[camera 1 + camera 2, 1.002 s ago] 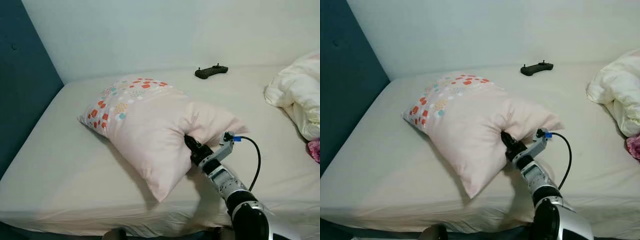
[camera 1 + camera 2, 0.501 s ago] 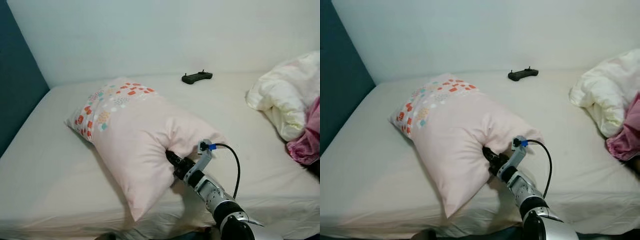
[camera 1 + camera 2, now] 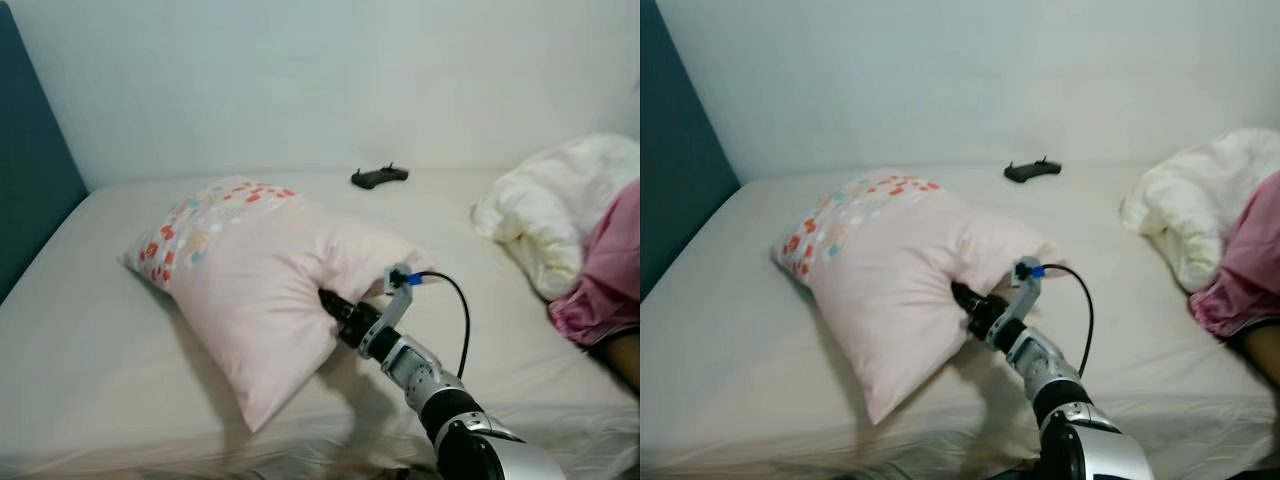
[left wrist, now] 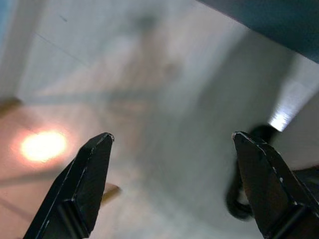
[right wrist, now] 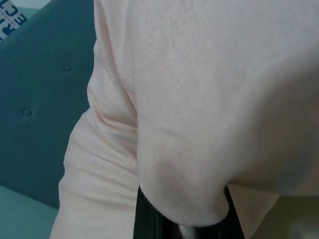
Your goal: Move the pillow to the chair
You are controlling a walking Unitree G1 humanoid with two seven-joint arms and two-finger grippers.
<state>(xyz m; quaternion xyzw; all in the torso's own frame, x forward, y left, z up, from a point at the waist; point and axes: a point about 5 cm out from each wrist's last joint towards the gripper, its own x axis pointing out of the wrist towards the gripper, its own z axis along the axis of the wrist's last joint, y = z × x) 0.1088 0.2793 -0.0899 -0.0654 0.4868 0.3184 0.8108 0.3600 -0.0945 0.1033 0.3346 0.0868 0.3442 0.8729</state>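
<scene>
Left eye view: pillow lies on the bed, long axis running from far left to near right; right claw is buried in its near-right edge, clamped on a fold.
Right eye view: pillow sits left and far of the right arm, so that arm is the nearer one.
Left wrist view: left claw hangs idle, fingers spread wide over the floor.
Right wrist view: pillow fabric bulges between the black fingers.
</scene>
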